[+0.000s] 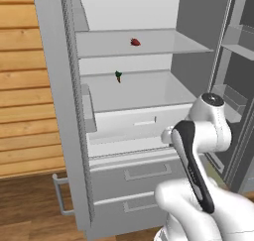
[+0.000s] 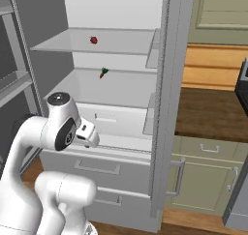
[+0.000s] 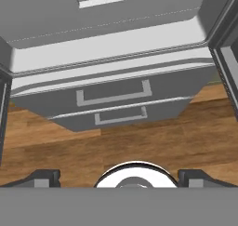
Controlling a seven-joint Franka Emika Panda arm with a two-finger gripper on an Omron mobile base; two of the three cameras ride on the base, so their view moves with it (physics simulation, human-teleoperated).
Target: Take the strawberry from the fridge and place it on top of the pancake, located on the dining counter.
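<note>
So the strawberry [image 1: 135, 42] is sitting on the upper shelf [image 1: 163, 45] of the open fridge [image 1: 59, 111], way up and ahead of the tool [image 3: 119, 176], which points down at the drawers [image 3: 116, 97] and floor, jaws spread wide, holding nothing. Arm needs to lift and reach in

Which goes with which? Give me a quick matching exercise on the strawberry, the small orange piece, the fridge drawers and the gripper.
Things:
1. strawberry
2. orange piece with green top
3. fridge drawers
4. gripper

States:
A. closed, below the shelves
B. on the upper shelf
C. open, empty, pointing down at the wooden floor
D. on the lower shelf

Pairs: 1-B, 2-D, 3-A, 4-C
</note>
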